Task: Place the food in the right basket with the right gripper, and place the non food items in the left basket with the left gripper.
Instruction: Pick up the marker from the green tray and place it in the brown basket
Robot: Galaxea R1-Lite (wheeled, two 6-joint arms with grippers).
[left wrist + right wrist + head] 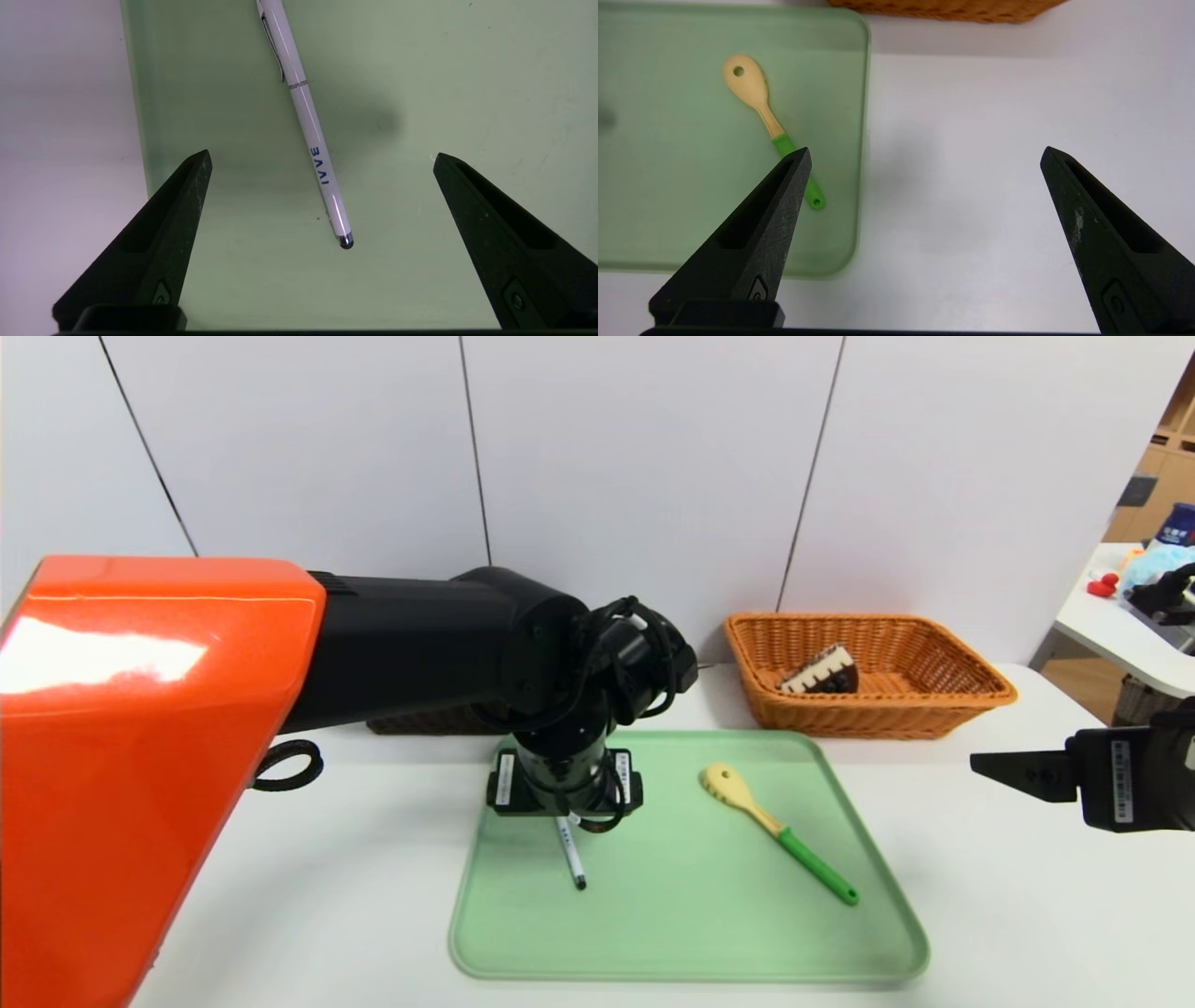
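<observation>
Clutter around the work is slight: a pale green tray (pixel 691 933) lies on the white worktop (pixel 1008 915), with the orange right basket (pixel 943 705) behind its far right corner and a second white table bearing oddments at the far right edge of the head view. The orange-cased left arm crosses the left half of that view and hides nearly all of the dark left basket (pixel 425 721), of which only a strip of weave shows beneath the forearm. The left end effector (pixel 320 161) hangs over the tray's left part, pointing steeply down, its fingers spread wide with the pen (pixel 306 112) lying between them, untouched; in the head view its wrist covers the pen's far end. The pen runs from far to near, black tip toward the robot, slightly slanted. The slotted spoon (pixel 775 831) lies diagonally on the tray's right part, bowl toward the far left, green handle toward the near right. The cake wedge (pixel 822 672) sits inside the right basket, tilted. The right end effector (pixel 924 161) hovers over bare worktop right of the tray, fingers apart and empty, cut off at the head view's edge.
</observation>
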